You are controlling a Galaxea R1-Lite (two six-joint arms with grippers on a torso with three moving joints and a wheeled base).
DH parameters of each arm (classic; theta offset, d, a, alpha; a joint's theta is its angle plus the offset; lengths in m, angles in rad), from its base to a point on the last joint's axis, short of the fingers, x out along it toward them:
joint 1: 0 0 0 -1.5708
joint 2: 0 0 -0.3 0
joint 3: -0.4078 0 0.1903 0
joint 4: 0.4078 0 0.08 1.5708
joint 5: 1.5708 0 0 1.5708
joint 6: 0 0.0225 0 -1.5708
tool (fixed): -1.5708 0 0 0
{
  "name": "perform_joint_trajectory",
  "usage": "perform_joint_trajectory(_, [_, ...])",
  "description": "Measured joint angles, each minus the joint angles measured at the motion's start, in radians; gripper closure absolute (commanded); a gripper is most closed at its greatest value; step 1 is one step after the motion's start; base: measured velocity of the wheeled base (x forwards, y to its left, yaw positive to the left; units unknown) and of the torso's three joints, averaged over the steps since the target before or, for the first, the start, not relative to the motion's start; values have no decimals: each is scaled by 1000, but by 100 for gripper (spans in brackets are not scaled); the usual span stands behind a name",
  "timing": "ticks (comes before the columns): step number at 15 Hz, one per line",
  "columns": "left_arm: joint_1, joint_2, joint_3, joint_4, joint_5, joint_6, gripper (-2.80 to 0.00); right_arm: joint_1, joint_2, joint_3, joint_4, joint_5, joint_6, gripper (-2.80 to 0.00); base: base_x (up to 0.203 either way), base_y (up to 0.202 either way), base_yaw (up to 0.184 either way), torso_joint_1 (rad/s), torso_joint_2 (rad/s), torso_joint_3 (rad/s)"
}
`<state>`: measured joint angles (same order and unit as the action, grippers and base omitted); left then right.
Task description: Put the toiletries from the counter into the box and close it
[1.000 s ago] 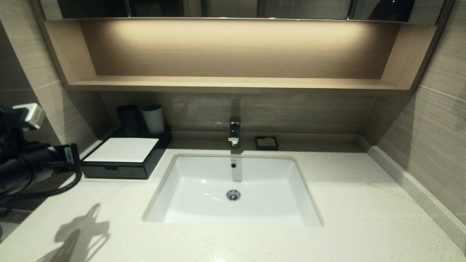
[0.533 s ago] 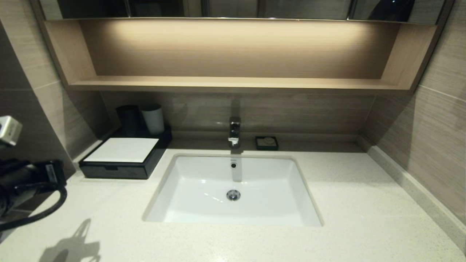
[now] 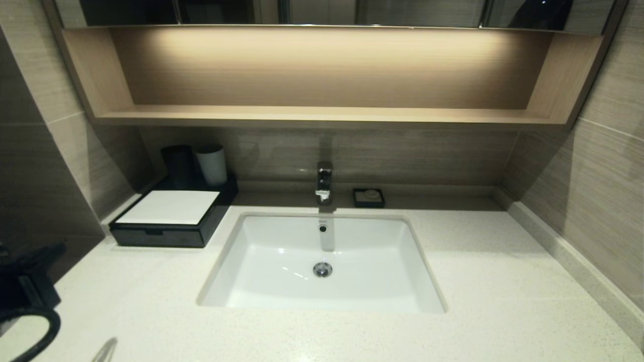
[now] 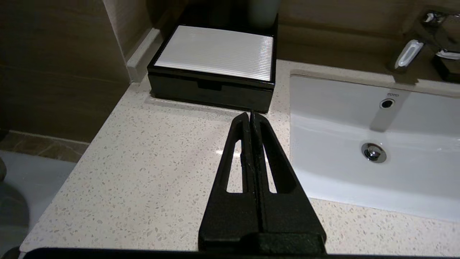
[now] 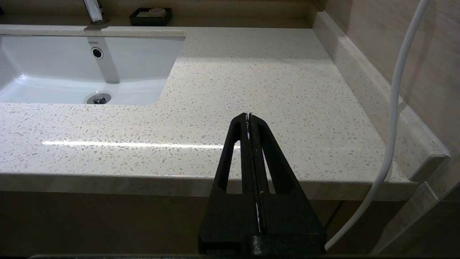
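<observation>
1. Nearest, at the lower left edge of the head view, only a dark piece of the left arm (image 3: pixel 22 294) and a loop of its cable show — the rest is cut off by the frame.
2. The left gripper (image 4: pixel 250 116) shows only in its wrist view: the two black fingers are pressed together with nothing between them, hanging over bare counter (image 3: pixel 503 281), with the tips pointing toward the box front.
3. The right gripper (image 5: pixel 248 116) is out of the head view; its wrist view has the fingers pressed together and empty, off the front edge of the counter on the right side, with a white cable (image 5: pixel 393 108) running past it.
4. The sink (image 3: pixel 322 301) is set into the middle of the counter, drain (image 3: pixel 322 269) at its centre.
5. Farther back on the left stands the box (image 3: pixel 166 236), its drawer pushed in flush and the white panel (image 3: pixel 168 207) flat on top.
6. No toiletry packets can be seen on the counter in any view; whether they are inside the box cannot be told.
7. Behind the panel, a dark cup (image 3: pixel 177 165) and a pale cup (image 3: pixel 212 164) stand side by side on the rear of the box.
8. At the back edge is the tap (image 3: pixel 324 182), and just beside it a small black dish (image 3: pixel 369 197) with a pale round piece — too small to make out further.
9. Above all, the wooden shelf (image 3: pixel 322 115) spans the wall.
</observation>
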<state>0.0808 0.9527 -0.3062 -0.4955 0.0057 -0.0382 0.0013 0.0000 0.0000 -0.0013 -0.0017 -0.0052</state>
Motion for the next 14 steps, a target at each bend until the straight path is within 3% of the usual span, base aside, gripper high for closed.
perform_joint_trajectory(4, [-54, -174, 149, 0, -28, 68, 0, 0, 0, 0, 0, 0, 0, 0, 0, 0, 0, 0, 0, 0])
perform_joint_trajectory(8, [-86, -320, 279, 4, -53, 80, 0, 0, 0, 0, 0, 0, 0, 0, 0, 0, 0, 0, 0, 0])
perform_joint_trajectory(14, [-90, -525, 305, 102, -83, 79, 0, 0, 0, 0, 0, 0, 1, 0, 0, 0, 0, 0, 0, 0])
